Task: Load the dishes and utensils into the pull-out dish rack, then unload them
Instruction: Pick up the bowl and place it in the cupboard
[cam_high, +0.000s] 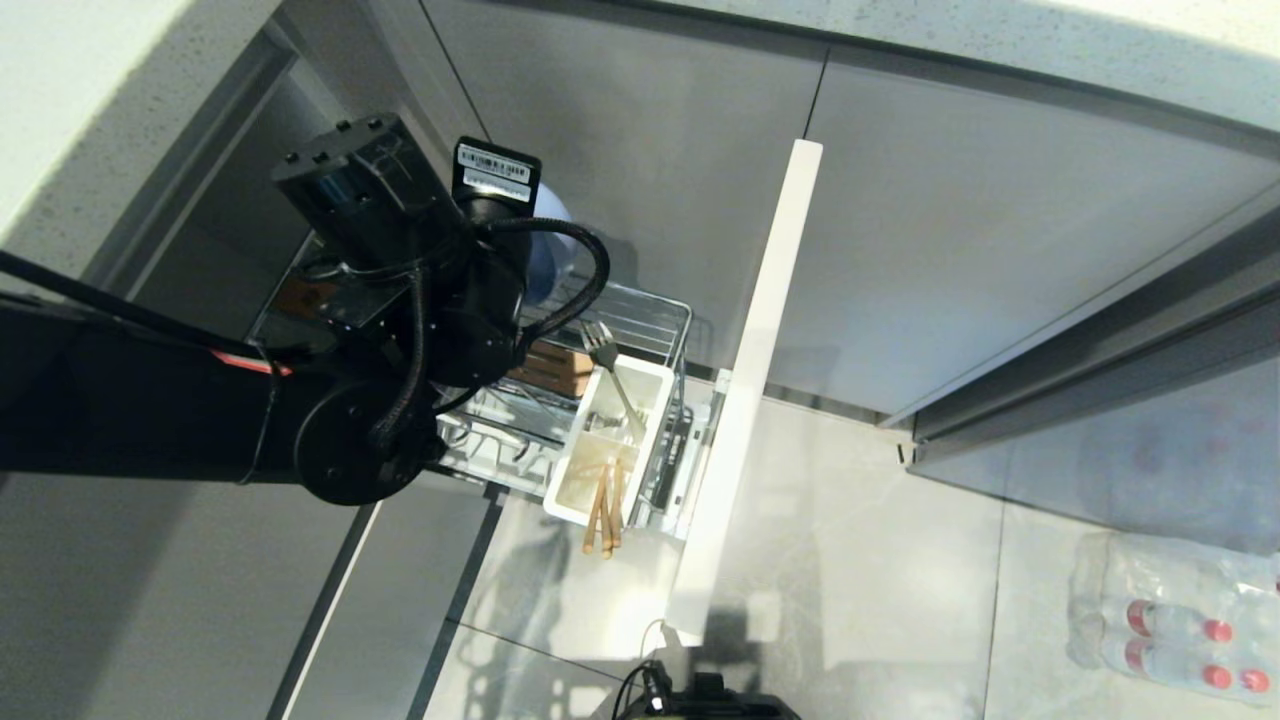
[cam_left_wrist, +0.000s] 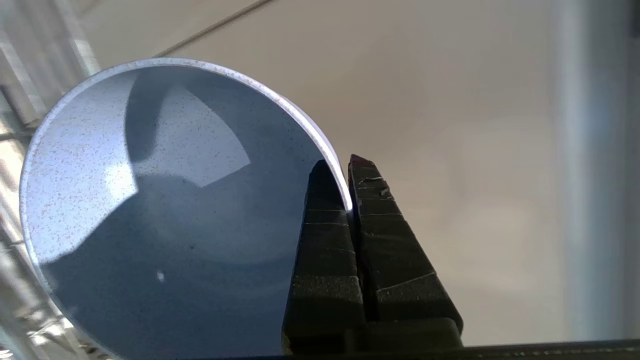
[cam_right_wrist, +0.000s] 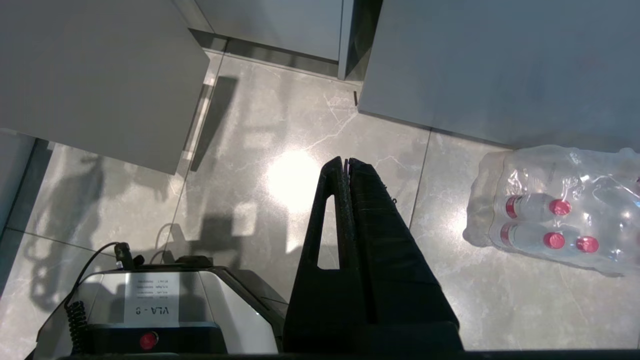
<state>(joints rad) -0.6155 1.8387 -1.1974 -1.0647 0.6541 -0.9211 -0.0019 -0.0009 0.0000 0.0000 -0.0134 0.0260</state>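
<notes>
My left gripper (cam_left_wrist: 342, 172) is shut on the rim of the periwinkle-blue bowl (cam_left_wrist: 150, 210), with one finger inside the bowl and one outside. In the head view a sliver of that bowl (cam_high: 548, 262) shows behind my left wrist, above the back of the pull-out dish rack (cam_high: 650, 312); the gripper itself is hidden there. The metal fork (cam_high: 612, 372) and the wooden chopsticks (cam_high: 603, 515) stand in the white utensil cup (cam_high: 572, 478) at the rack's front. My right gripper (cam_right_wrist: 345, 162) is shut and empty, parked over the floor.
The rack's narrow pale cabinet front (cam_high: 752, 400) juts out to the right of the basket. A brown wooden strip (cam_high: 550, 368) lies inside the rack. A shrink-wrapped pack of water bottles (cam_high: 1170, 620) sits on the floor at right. My own base (cam_right_wrist: 150, 310) is below.
</notes>
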